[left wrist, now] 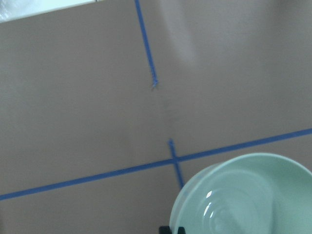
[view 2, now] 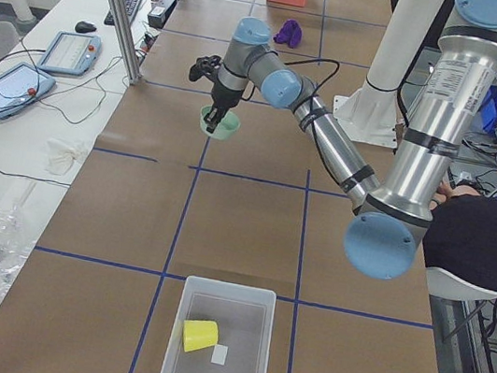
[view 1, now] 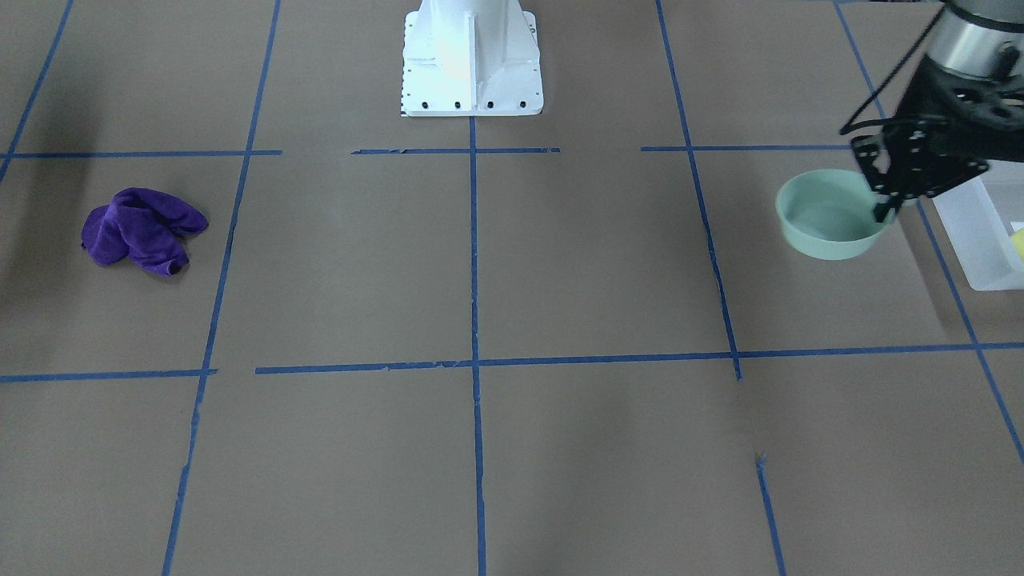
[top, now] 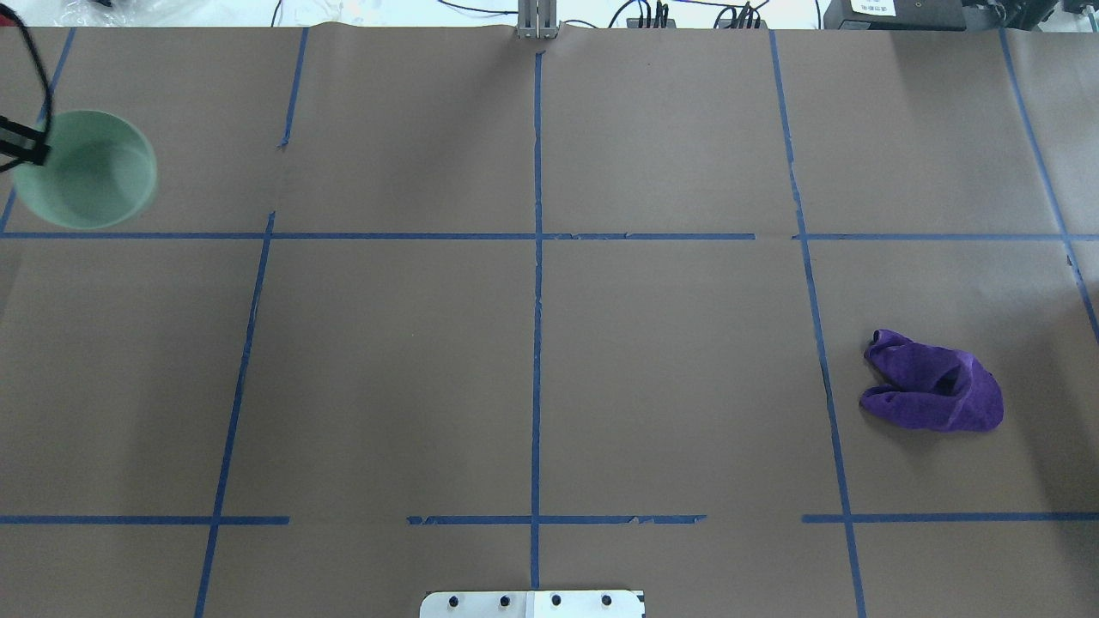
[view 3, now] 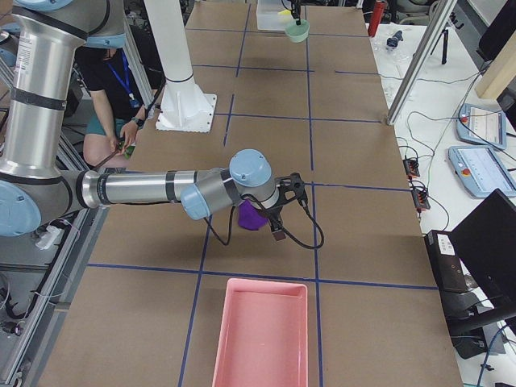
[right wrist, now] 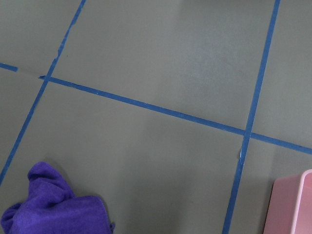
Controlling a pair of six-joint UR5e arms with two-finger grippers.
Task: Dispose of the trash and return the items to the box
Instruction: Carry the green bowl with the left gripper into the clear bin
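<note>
- We are starting at the box [view 2: 231,286]. The cup [view 2: 199,335] is lying on its side inside it, so we are counting that item as returned.
- A small white square [view 2: 219,354] is lying just beside the cup in the box, and we cannot tell what it is.
- Moving out from the box, we are finding the bowl [view 1: 828,220] apart from it and not yet over its rim.
- The left gripper [view 1: 884,206] is clamping the bowl by its rim, on the side that faces the box.
- Going by the left wrist view, we are judging that the bowl is hanging clear of the table [top: 386,369] and not resting on it.
- We are therefore reading the second item as roughly midway. It is in hand, and carrying it over the box and letting go inside is what remains.
- Well away from the box, toward the opposite end of the table, a purple cloth [top: 936,393] is lying crumpled.
- The right gripper [view 3: 278,228] is hovering just beside the cloth. We cannot tell whether its fingers are spread or closed.
- Farthest from the box, a pink tray [view 3: 266,281] is sitting at the table's other end, with nothing showing in it.
- If the cloth is the trash and the tray is its place, we are judging that half of the job as not yet done.
</note>
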